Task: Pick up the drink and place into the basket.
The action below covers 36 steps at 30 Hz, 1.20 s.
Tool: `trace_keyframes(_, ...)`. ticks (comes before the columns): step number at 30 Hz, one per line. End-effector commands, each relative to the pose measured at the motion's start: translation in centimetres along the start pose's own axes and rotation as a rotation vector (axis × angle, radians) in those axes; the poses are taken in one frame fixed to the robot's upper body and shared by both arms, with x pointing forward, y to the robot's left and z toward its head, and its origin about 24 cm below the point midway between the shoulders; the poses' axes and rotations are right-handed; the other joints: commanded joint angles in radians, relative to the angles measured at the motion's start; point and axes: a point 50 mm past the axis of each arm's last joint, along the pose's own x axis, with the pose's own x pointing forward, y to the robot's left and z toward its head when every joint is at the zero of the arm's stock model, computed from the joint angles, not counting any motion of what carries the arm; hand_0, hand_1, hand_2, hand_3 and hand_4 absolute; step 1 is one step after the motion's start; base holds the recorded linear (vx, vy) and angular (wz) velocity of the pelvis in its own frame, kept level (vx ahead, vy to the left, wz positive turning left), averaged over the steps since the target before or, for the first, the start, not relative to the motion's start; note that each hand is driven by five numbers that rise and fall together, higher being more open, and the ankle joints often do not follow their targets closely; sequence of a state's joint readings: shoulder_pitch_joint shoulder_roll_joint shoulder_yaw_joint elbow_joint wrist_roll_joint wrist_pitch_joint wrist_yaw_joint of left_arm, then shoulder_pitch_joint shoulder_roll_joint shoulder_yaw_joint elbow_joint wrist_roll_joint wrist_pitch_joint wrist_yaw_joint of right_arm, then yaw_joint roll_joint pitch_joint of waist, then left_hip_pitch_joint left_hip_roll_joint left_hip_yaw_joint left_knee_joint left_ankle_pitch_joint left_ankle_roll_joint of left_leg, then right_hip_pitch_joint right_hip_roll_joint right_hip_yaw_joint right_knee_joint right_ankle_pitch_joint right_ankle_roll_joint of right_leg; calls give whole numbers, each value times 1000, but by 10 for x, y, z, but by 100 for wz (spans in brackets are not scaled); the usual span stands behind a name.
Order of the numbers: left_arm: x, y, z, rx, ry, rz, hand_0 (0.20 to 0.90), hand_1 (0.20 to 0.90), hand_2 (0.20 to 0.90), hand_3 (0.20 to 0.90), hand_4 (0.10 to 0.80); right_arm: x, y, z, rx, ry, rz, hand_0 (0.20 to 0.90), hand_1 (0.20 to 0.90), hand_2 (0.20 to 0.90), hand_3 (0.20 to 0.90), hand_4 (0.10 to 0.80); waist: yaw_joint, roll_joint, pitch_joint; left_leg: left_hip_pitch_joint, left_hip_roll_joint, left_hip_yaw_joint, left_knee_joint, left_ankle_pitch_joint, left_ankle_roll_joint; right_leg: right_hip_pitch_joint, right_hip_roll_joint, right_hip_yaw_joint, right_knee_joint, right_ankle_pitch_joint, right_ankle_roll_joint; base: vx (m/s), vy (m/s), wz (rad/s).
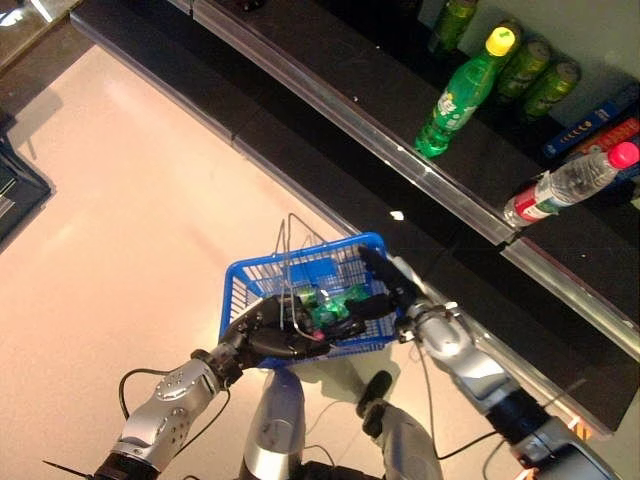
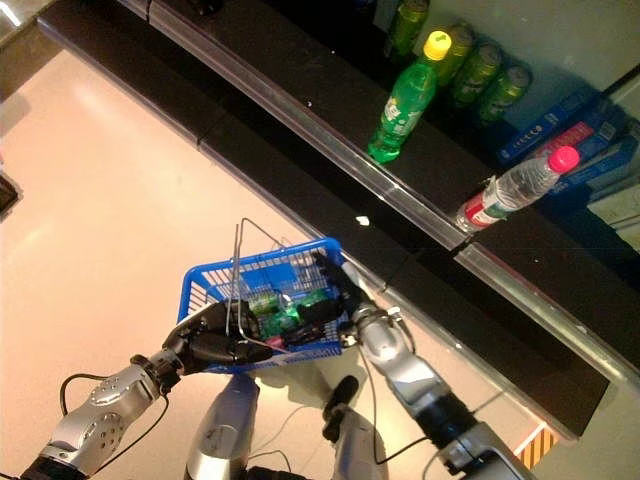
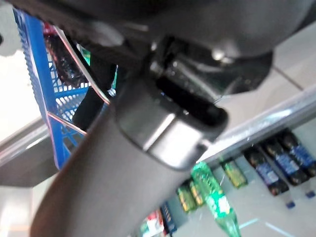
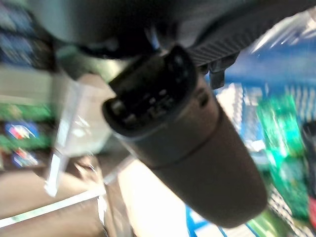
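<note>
The black shelf unit (image 1: 470, 190) with its metal front rail is seen beyond the robot, and on it stand a green soda bottle with a yellow cap (image 1: 462, 95), a clear water bottle with a pink cap (image 1: 570, 184) and a row of green cans (image 1: 535, 72). In front of the shelf, above the pale floor (image 1: 130, 230), a blue wire-handled shopping basket (image 2: 210, 285) is carried by the left hand (image 1: 268, 335), whose fingers are curled round the metal handles (image 2: 238, 270) at the basket's near rim. The right hand (image 2: 335, 290) is reached into the basket from its shelf-side rim; its fingers are apart, not clamped. A green drink (image 1: 330, 305) is seen lying inside the basket, close against the right hand; contact cannot be confirmed. The placement is judged nearly done. If the right hand is withdrawn while the drink is gripped, the drink may be lifted out again; if the fingers catch the mesh wall or a handle, the basket may be tilted and the contents spilled. A loose left-hand grip on the thin handles would let the basket swing or drop
</note>
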State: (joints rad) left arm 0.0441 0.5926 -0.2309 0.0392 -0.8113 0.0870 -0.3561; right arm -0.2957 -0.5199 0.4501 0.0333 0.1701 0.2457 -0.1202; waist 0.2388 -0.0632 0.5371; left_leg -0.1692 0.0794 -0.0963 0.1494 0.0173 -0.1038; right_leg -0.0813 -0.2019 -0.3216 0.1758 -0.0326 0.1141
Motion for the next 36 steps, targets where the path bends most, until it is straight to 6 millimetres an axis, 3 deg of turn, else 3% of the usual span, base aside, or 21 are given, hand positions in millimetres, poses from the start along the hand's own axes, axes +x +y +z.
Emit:
trace_keyframes(1,-5,-48,80,56,-570,-269,300,300,300,200,100,-18,-15,32,12,-227,19,900,900,900,900,800,-37,4,-120,23,25,54,9,7,35,34,-15,41,-3,33,3,32,-3,-6)
trace_keyframes(6,-11,-27,57,9,-511,-94,300,300,300,200,100,-35,-22,45,147,-348,50,900,900,900,900,800,-57,-5,-159,59,37,77,-2,-1,34,60,-11,58,-20,35,10,62,-14,-9)
trace_keyframes(10,-16,-12,39,-20,-458,45,300,300,300,200,100,-43,-23,43,221,-378,41,900,900,900,900,800,-69,-11,-188,83,44,93,-9,-7,32,76,-12,71,-33,37,16,77,-14,-3)
trace_keyframes(13,-25,5,16,-38,-390,210,300,300,300,200,100,-50,-25,33,248,-355,5,900,900,900,900,800,-87,-14,-220,109,51,113,-19,-13,31,89,-13,86,-45,41,24,73,4,-14)
trace_keyframes(16,-39,24,-16,-125,-292,417,300,300,300,200,100,-56,-20,7,361,-250,2,900,900,900,900,800,-109,-16,-261,139,57,140,-37,-17,28,103,-14,106,-63,43,32,76,19,-10)
trace_keyframes(17,-39,24,-16,-125,-291,418,300,300,300,200,100,-56,-20,7,361,-250,2,900,900,900,900,800,-108,-16,-262,140,57,140,-38,-17,28,103,-14,107,-64,43,32,76,16,-30)
trace_keyframes(19,-59,40,-52,-211,-190,611,300,300,300,200,100,-63,-10,-32,383,-85,-65,900,900,900,900,800,-130,-21,-295,168,62,167,-61,-21,25,113,-18,124,-87,52,41,54,10,-22)
trace_keyframes(20,-59,40,-52,-211,-190,611,300,300,300,200,100,-63,-10,-32,383,-84,-65,900,900,900,900,800,-130,-21,-296,169,62,167,-62,-21,25,113,-18,125,-88,52,41,40,12,-10)
trace_keyframes(22,-74,46,-87,-267,-87,762,300,300,300,200,100,-70,10,-76,458,123,-90,900,900,900,900,800,-150,-21,-323,195,64,188,-85,-21,22,125,-20,140,-117,63,46,46,26,-18)
trace_keyframes(23,-74,47,-89,-267,-78,773,300,300,300,200,100,-70,11,-79,468,139,-86,900,900,900,900,800,-151,-22,-325,197,65,190,-86,-21,21,125,-21,141,-119,64,47,61,28,-30)
trace_keyframes(24,-82,49,-107,-267,-5,847,300,300,300,200,100,-79,29,-109,498,287,-95,900,900,900,900,800,-162,-21,-344,214,68,207,-101,-20,15,133,-23,147,-134,71,51,59,18,-35)
trace_keyframes(26,-87,51,-125,-313,57,908,300,300,300,200,100,-85,40,-131,436,407,-99,900,900,900,900,800,-168,-15,-359,228,70,216,-119,-17,11,141,-26,146,-151,81,55,58,16,-25)
trace_keyframes(31,-95,53,-158,-339,236,1026,300,300,300,200,100,-110,73,-188,473,745,-77,900,900,900,900,800,-171,0,-391,254,79,224,-165,-8,-2,159,-33,126,-194,100,63,24,5,-9)
trace_keyframes(32,-94,53,-159,-340,243,1030,300,300,300,200,100,-111,74,-190,476,770,-76,900,900,900,900,800,-171,1,-392,255,79,224,-167,-8,-2,160,-33,126,-195,101,63,30,15,-7)
trace_keyframes(34,-98,51,-171,-348,305,1055,300,300,300,200,100,-139,85,-220,483,957,-80,900,900,900,900,800,-162,12,-406,268,86,223,-194,0,-9,171,-34,112,-216,107,66,33,15,-4)
trace_keyframes(36,-102,48,-179,-366,340,1079,300,300,300,200,100,-160,90,-234,487,1084,-78,900,900,900,900,800,-156,21,-415,273,90,221,-216,9,-14,177,-33,103,-231,113,69,17,10,-5)
